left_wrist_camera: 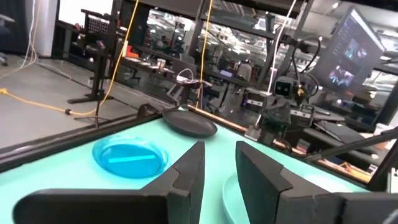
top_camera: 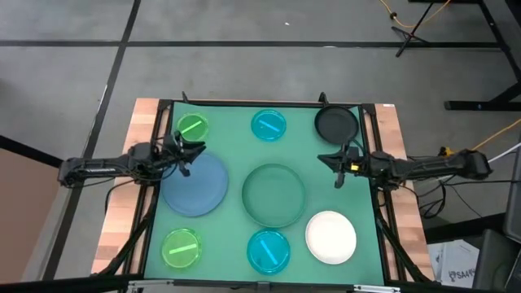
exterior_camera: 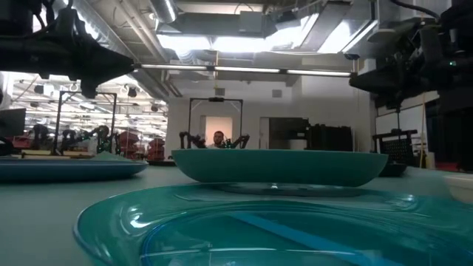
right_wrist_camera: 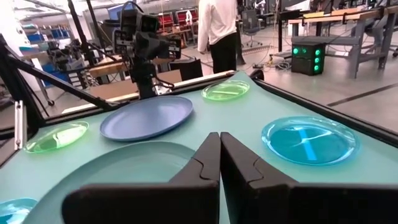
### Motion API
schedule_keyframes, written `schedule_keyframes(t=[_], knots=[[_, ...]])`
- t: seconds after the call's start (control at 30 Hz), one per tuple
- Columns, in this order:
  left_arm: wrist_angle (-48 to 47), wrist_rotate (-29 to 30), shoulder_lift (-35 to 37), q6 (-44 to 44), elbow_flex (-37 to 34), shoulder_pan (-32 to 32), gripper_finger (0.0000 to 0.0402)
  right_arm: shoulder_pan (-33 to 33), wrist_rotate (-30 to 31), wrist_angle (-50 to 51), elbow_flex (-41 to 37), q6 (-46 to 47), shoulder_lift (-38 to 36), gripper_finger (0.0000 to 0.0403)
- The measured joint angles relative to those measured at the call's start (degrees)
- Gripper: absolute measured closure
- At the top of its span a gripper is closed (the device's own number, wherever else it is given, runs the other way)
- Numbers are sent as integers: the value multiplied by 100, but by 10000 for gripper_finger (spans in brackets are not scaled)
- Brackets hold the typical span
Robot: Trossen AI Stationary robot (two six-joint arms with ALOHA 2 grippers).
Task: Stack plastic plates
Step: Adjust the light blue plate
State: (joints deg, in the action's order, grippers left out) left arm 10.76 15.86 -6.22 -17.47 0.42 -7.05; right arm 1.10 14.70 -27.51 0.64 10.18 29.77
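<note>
From above we are seeing all eight plates lying flat and unstacked on the green mat [top_camera: 236,134]; the low view is catching the cyan plate [exterior_camera: 273,229] and the dark green plate [exterior_camera: 279,167] behind it. The left gripper [top_camera: 194,151], fingers slightly spread, is hovering at the slate-blue plate [top_camera: 195,184]'s far edge. The right gripper [top_camera: 331,159], fingers pressed together, is hanging between the black plate [top_camera: 337,124] and the white plate [top_camera: 330,237]

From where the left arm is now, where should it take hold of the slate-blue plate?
Grip the slate-blue plate by its thin raised rim on the side nearest the left claw, one finger above and one below. It lies flat on the table, so only the edge offers a hold.
</note>
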Motion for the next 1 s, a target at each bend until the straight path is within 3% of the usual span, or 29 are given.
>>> schedule_keyframes(t=[0.3, 0.53, 0.77, 1.0], knots=[[0, -9, -326, -18, 1, 0, 317, 0, 76, -227, 571, 36, 1098, 402], [0, -16, -398, -18, 1, 0, 317, -1, 72, 389, 1485, 4, 2215, 402], [0, -276, -398, 0, 1, 0, 317, 0, -424, 414, 2256, 4, 3172, 402], [0, -509, -398, 1, 0, 0, 317, 0, -322, 403, 2852, 4, 3826, 402]])
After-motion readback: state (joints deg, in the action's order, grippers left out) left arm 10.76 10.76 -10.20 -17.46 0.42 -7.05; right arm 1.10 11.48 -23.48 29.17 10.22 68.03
